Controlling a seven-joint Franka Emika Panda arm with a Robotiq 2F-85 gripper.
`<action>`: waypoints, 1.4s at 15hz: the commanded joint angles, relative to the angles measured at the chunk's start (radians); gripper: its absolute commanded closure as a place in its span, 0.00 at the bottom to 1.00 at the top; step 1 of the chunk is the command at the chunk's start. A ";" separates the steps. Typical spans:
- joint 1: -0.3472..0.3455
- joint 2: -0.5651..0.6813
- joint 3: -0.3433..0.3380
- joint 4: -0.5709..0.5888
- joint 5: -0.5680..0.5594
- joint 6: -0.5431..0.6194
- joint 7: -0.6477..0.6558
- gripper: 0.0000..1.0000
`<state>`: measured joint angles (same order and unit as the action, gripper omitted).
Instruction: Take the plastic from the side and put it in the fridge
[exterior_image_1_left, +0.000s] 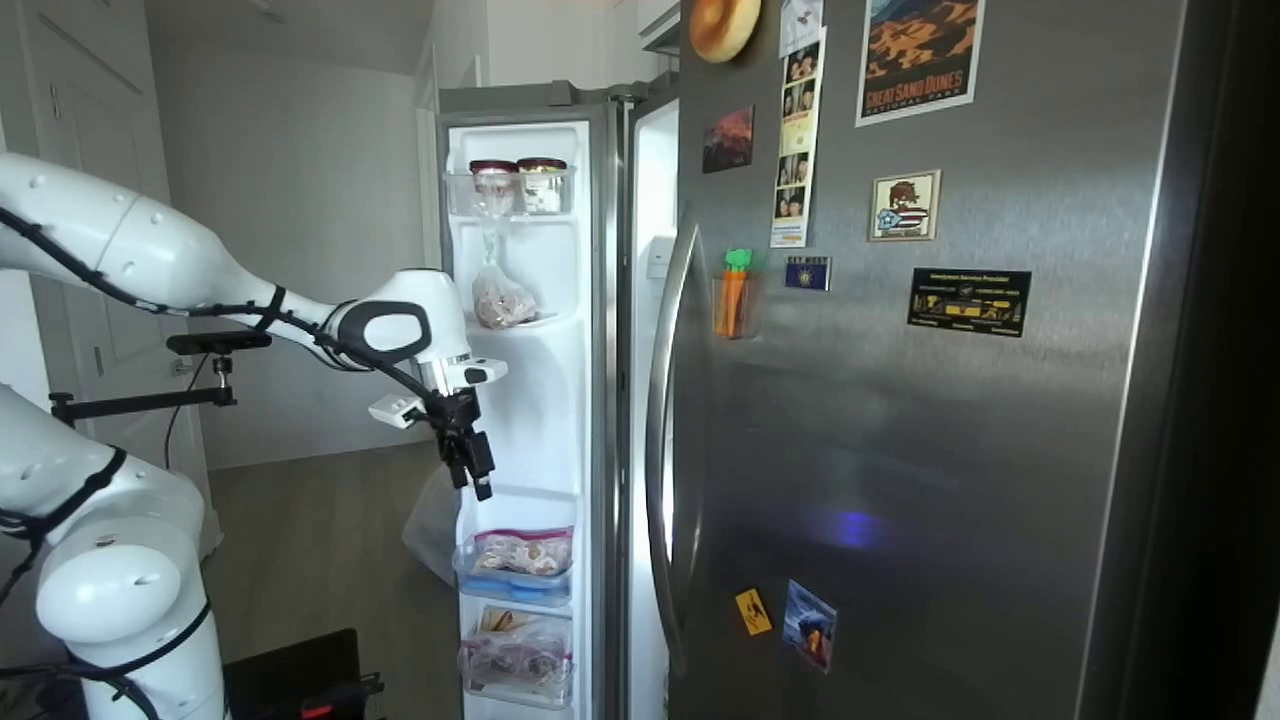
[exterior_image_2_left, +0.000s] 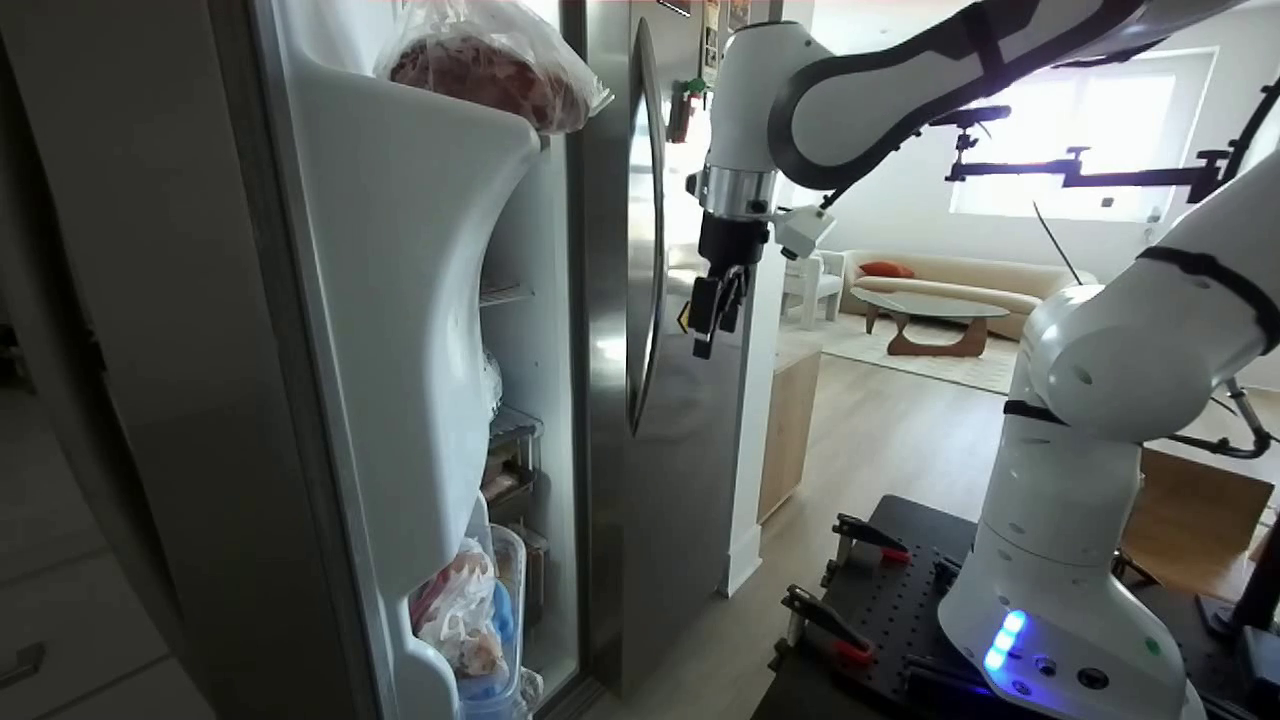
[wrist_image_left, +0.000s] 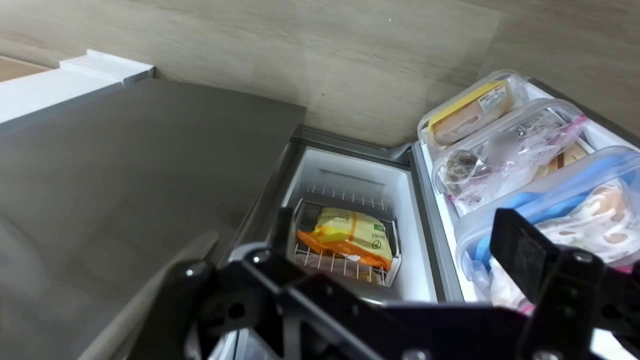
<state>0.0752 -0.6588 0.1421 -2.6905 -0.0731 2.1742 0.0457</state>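
Observation:
The fridge's narrow door stands open, its white inner side (exterior_image_1_left: 530, 420) showing in both exterior views (exterior_image_2_left: 390, 300). A knotted plastic bag of food (exterior_image_1_left: 503, 300) sits on a door ledge; it also shows at the top of an exterior view (exterior_image_2_left: 500, 70). Another plastic bag (exterior_image_1_left: 525, 552) lies in a lower door bin, also in the wrist view (wrist_image_left: 595, 220). Which plastic is meant cannot be told. My gripper (exterior_image_1_left: 472, 485) points down before the open door; its fingers are wide apart and empty in the wrist view (wrist_image_left: 400, 232). The fridge compartment (wrist_image_left: 420, 235) shows between and beyond them.
A yellow and orange bag (wrist_image_left: 350, 235) lies in a wire basket inside. The closed steel door (exterior_image_1_left: 900, 450) has a long curved handle (exterior_image_1_left: 660, 440) near the opening. More door bins (exterior_image_1_left: 515, 690) hold bags. A black clamped table (exterior_image_2_left: 860, 620) carries the robot base.

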 joint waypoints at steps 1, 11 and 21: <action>0.036 -0.092 -0.016 0.044 -0.012 -0.082 -0.060 0.00; 0.086 -0.283 -0.023 0.150 -0.076 -0.104 -0.209 0.00; 0.149 -0.266 -0.023 0.256 -0.107 0.130 -0.301 0.00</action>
<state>0.1942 -0.9667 0.1295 -2.4716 -0.1656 2.2292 -0.2092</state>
